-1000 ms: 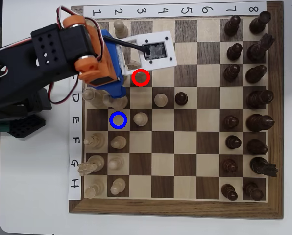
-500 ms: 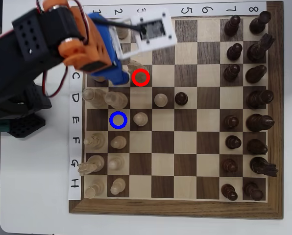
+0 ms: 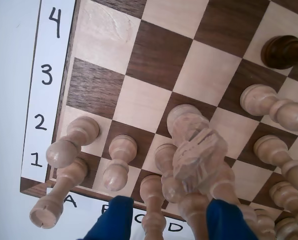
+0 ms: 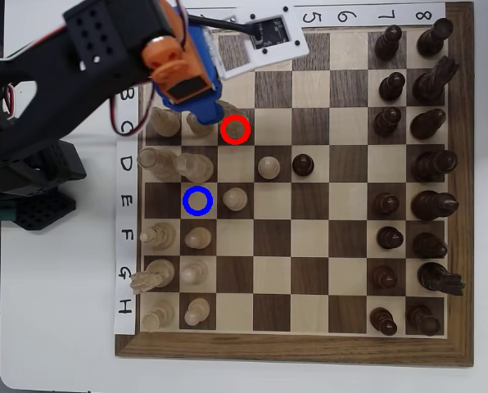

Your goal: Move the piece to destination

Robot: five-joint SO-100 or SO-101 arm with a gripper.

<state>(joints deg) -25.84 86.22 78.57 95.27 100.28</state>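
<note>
Knight, pale wood with a jagged carved head, is standing upright close under the wrist camera, beyond the tips of the two blue fingers of the end effector. Those fingers are neither pressing on it nor flanking it.

In the overhead view the knight is sitting mostly hidden below the arm's blue part, at the edge of the red ring on a dark square of the chessboard.

Blue ring is lying two rows below the red ring and one column to its left in that view, unoccupied, with a pale pawn just beside it on the right.

Dark pieces are lining the board's right side.
</note>
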